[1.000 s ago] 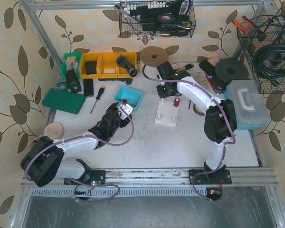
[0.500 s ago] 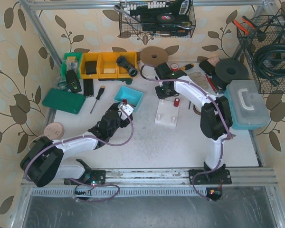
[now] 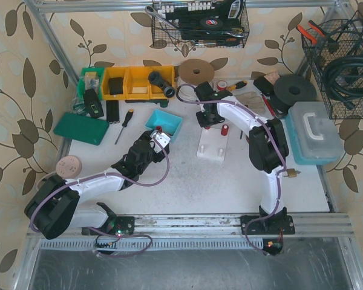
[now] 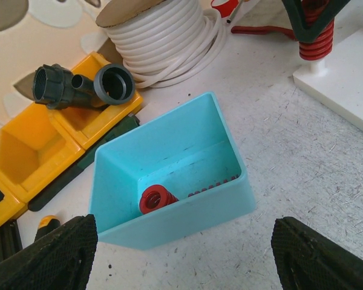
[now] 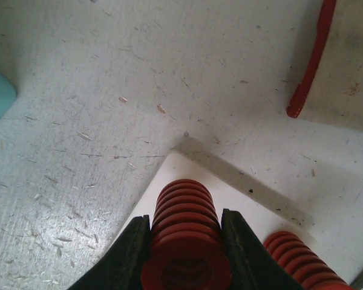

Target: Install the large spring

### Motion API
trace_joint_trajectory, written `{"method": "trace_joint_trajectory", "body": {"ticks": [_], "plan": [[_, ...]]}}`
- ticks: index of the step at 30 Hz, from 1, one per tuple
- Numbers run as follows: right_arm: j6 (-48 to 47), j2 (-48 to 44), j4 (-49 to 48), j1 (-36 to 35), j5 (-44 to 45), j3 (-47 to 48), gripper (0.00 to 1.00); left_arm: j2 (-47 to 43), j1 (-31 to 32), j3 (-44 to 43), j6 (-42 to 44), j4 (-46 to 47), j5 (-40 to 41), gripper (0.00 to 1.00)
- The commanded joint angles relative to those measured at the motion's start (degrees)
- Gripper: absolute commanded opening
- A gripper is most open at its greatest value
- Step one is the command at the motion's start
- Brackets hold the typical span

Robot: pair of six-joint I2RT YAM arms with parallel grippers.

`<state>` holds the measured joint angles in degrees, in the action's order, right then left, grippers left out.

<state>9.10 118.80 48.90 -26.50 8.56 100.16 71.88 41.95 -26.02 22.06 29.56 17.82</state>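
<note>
Right wrist view shows the right gripper (image 5: pixel 186 261) clenched on the large spring (image 5: pixel 186 238) over the white block's (image 5: pixel 245 202) far left corner. Tilted off its peg (image 4: pixel 318 65), it could jam or flick away. The left gripper (image 4: pixel 184 254) hangs released beside the blue bin (image 4: pixel 169 145).

The spring (image 5: pixel 184 232) between the right claw's (image 5: pixel 185 266) matt black fingers (image 5: pixel 128 257) is glossy red, painted metal by its look. Below it the block (image 5: pixel 242 204) is smooth white; the table (image 5: pixel 109 90) is scuffed, speckled.

text: none legible | labels in wire basket (image 3: pixel 160 35): too small to read
</note>
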Motion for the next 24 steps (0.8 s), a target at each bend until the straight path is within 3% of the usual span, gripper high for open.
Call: {"method": "trace_joint_trajectory", "body": {"ticks": [1,9,15,21,24], "plan": [[-0.3,3.0,0.9,0.0,0.4,2.2,0.06,-1.3,-0.3,-0.3,0.0,0.4,-1.1,0.81],[0.2,2.3,1.9,0.1,-0.5,2.8,0.41,-1.8,-0.3,-0.1,0.7,0.1,-1.1,0.81],[1.0,-4.8,1.8,0.2,0.1,0.3,0.61,-2.1,-0.3,-0.8,0.0,-1.5,-0.3,0.84],[3.8,-19.9,-5.1,0.3,-0.8,-13.4,0.75,-1.8,-0.5,-4.2,-7.3,-4.6,4.9,0.85],[5.6,-28.2,-10.4,0.3,-1.0,-22.6,0.81,-0.7,-2.1,-9.4,-15.8,-12.5,10.6,0.88]]}}
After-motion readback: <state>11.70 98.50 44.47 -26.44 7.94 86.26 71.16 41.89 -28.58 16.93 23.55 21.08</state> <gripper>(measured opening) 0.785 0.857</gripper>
